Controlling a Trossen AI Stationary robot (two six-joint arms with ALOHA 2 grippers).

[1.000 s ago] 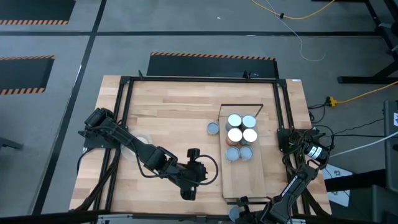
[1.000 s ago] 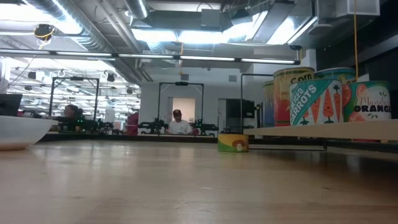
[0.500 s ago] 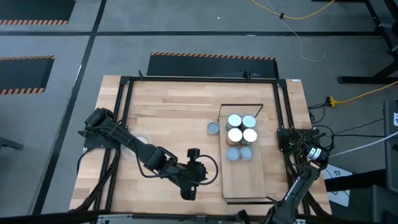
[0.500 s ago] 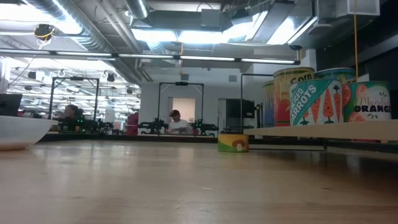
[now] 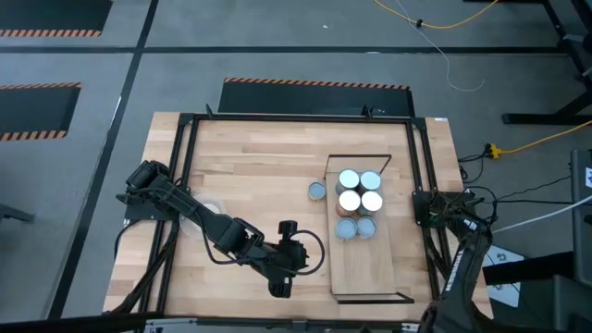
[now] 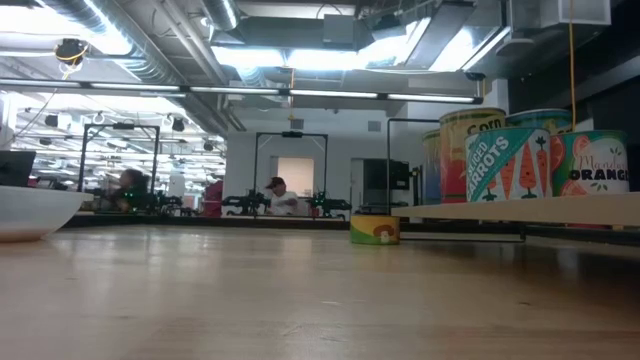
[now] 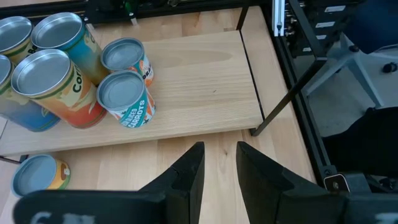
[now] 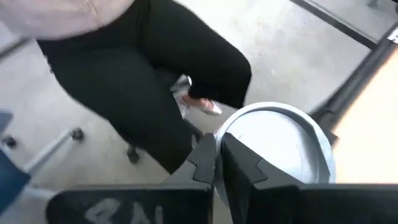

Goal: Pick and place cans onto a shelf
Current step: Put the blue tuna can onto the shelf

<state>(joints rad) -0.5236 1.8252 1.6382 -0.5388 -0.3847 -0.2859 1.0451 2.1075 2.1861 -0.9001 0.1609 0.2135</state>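
Left gripper (image 7: 216, 171) we hold narrowly parted, empty; right gripper (image 8: 217, 163) pinches a can's (image 8: 280, 146) rim; six cans (image 5: 358, 203) on the shelf (image 5: 365, 268), one can (image 5: 317, 191) beside it.

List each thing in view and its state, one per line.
Six cans: upright, clustered on the shelf.
Lone can: upright on the table, beside the shelf.
Shelf: near half bare.
Left gripper: slightly open, empty.
Right gripper: shut, past the table's edge.

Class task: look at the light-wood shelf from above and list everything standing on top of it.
On the shelf stand six cans, clustered at its far end in three pairs. A seventh can sits on the table beside it. Anything underneath the board is hidden.
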